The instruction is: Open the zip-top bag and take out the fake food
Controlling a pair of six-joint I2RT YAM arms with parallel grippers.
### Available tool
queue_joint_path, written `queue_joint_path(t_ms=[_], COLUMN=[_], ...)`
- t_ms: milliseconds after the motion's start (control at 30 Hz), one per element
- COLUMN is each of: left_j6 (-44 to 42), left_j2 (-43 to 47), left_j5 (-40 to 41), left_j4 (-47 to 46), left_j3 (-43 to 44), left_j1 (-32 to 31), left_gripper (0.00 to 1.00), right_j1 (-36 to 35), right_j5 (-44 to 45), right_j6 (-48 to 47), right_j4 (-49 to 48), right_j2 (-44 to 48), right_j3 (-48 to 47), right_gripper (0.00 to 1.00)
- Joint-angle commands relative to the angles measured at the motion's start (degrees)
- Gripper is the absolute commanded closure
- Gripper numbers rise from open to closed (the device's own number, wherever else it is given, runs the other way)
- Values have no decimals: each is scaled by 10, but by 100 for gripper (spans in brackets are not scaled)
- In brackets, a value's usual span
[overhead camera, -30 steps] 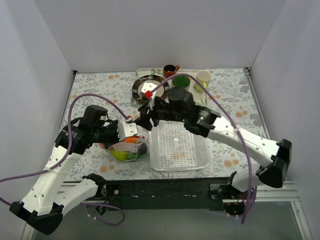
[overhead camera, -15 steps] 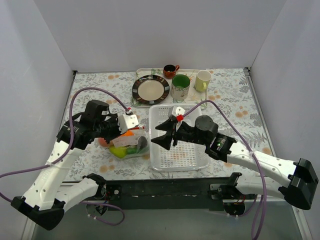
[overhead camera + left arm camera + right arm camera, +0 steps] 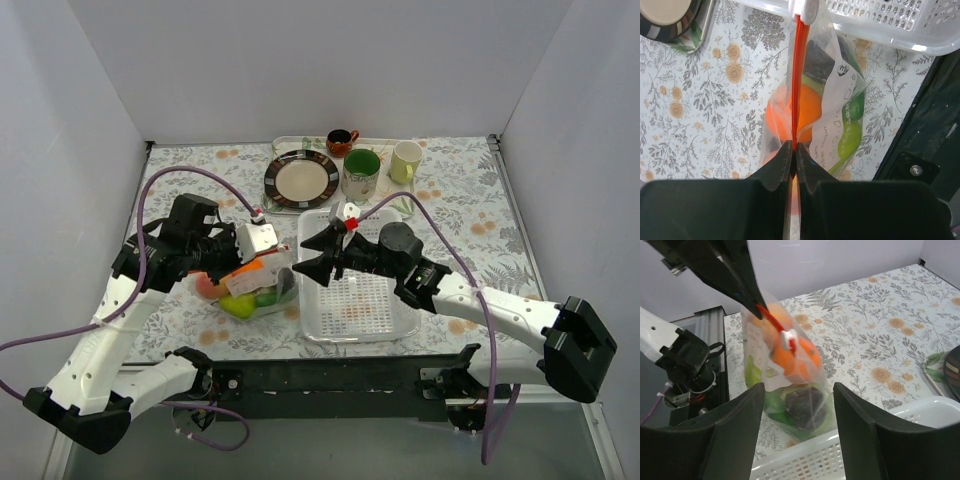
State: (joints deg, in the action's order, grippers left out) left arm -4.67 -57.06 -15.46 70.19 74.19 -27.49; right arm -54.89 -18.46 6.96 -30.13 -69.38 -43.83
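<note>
The zip-top bag (image 3: 252, 292) hangs by its orange-red zip strip (image 3: 797, 75) just left of the white basket. My left gripper (image 3: 794, 148) is shut on the near end of that strip; it also shows in the top view (image 3: 262, 262). The white slider (image 3: 805, 7) sits at the strip's far end. The fake food lies inside: an orange (image 3: 790, 112), a dark brown piece (image 3: 802, 410) and green pieces (image 3: 850, 140). My right gripper (image 3: 799, 390) is open and empty over the basket's left edge, its jaws facing the bag's lower end without touching it; it also shows in the top view (image 3: 312, 254).
A white lattice basket (image 3: 358, 295) stands right of the bag. Behind it are a dark-rimmed plate (image 3: 302, 178), a green mug (image 3: 360, 172), a cream mug (image 3: 406, 160) and a small red-brown cup (image 3: 342, 140). The black base rail runs along the near table edge.
My right arm has swung from the plate side to above the basket, and its open gripper has come back towards the bag. My left gripper has kept hold of the zip strip.
</note>
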Motion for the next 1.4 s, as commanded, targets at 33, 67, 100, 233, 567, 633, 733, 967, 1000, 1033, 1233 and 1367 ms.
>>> queue_joint_path(t_ms=[33,67,100,233,567,633,733,967,1000,1033,1233,1367], left_j6=[-4,-6,-6,-7,-14,-14,-9,4,4,5,5,8], left_j2=[12,12,12,12,5,4,0,-9,-10,-11,-5,1], left_j5=[-8,-8,-8,-2,4,2,-4,-22,-23,-23,-26,-26], left_j4=[18,20,21,24,22,22,23,31,32,35,41,38], left_j3=[26,26,28,30,31,35,44,72,74,75,61,48], left_j1=[2,2,2,2,2,2,2,2,2,2,2,2], left_gripper=[100,100,100,100,100,100,100,100,100,100,100,100], right_j1=[44,51,54,65,65,66,66,66,66,67,75,80], right_j5=[-87,-99,-113,-226,-289,-287,-291,-296,-294,-291,-272,-272], right_j6=[13,23,28,87,140,139,144,177,182,190,197,192], right_j4=[-65,-70,-75,-128,-201,-202,-208,-248,-255,-267,-281,-277], right_j2=[-33,-38,-49,-81,-113,-115,-127,-175,-178,-182,-176,-158], right_j3=[-42,-46,-54,-69,-43,-46,-56,-60,-60,-60,-60,-58], right_gripper=[35,35,34,35,35,36,39,47,48,48,49,48])
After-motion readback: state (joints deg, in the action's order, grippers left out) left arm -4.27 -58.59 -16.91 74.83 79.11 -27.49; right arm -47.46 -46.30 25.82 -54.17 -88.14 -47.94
